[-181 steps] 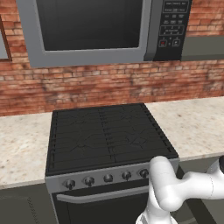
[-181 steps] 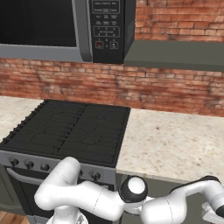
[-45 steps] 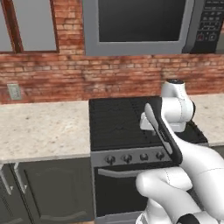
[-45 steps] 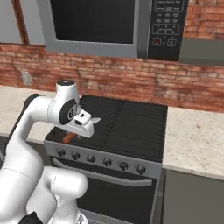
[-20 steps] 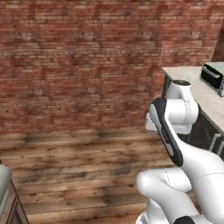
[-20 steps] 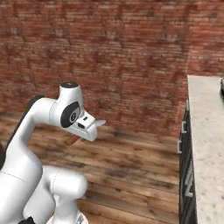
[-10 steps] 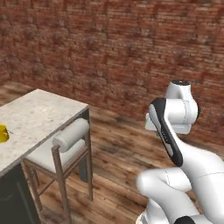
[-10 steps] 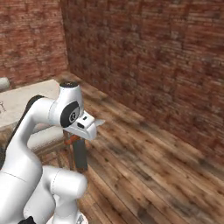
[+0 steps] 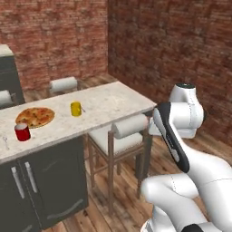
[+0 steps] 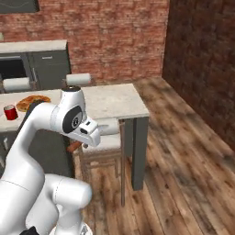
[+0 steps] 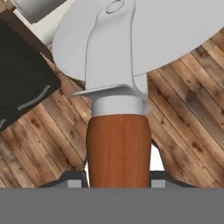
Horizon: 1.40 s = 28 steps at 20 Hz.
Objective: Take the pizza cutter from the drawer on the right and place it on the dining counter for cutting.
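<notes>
My gripper (image 11: 118,177) was clenched on the pizza cutter (image 11: 117,127), its brown handle between the jaws, held above wooden floor. The fetching looked done. The dining counter (image 9: 113,102), bearing a pizza (image 9: 35,116), stood near; placing remained.

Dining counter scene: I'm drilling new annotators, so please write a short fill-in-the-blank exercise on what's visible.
1. The gripper is closed on the pizza cutter by its ____ handle.
2. On the dining counter, the pizza lies between the red cup and the ____ cup.
3. The floor is made of ____ planks.

Missing words: reddish-brown; yellow; wooden
</notes>
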### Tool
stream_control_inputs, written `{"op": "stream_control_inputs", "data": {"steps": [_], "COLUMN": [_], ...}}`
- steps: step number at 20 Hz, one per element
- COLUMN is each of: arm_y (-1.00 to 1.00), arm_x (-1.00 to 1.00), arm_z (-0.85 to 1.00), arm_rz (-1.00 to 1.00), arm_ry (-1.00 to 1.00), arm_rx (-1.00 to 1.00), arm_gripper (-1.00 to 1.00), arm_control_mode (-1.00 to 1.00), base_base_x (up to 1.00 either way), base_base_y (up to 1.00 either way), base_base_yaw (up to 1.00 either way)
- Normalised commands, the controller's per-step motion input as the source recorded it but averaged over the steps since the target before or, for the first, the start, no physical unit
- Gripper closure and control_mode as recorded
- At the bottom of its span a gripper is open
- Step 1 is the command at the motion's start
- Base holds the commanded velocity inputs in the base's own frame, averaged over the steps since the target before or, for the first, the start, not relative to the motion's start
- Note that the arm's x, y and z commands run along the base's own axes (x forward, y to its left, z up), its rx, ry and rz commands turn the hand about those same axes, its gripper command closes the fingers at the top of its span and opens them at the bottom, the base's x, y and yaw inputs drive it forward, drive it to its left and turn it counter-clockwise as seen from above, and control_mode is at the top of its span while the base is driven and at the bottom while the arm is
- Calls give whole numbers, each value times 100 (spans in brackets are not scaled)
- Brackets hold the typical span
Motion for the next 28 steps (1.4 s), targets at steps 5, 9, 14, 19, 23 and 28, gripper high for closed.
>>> {"op": "stream_control_inputs", "data": {"steps": [5, 9, 14, 19, 23, 28], "arm_y": [0, 0, 0, 0, 0, 0], "arm_x": [0, 0, 0, 0, 0, 0], "arm_z": [0, 0, 0, 0, 0, 0], "arm_rz": [0, 0, 0, 0, 0, 0], "arm_ry": [0, 0, 0, 0, 0, 0], "arm_rx": [0, 0, 0, 0, 0, 0], "arm_gripper": [100, 100, 100, 100, 100, 100], "arm_control_mode": [100, 100, 100, 100, 100, 100], "base_base_x": [54, 51, 38, 8, 34, 54], "base_base_y": [0, 0, -25, 8, 36, 34], "base_base_yaw": [63, 44, 20, 21, 31, 21]}}
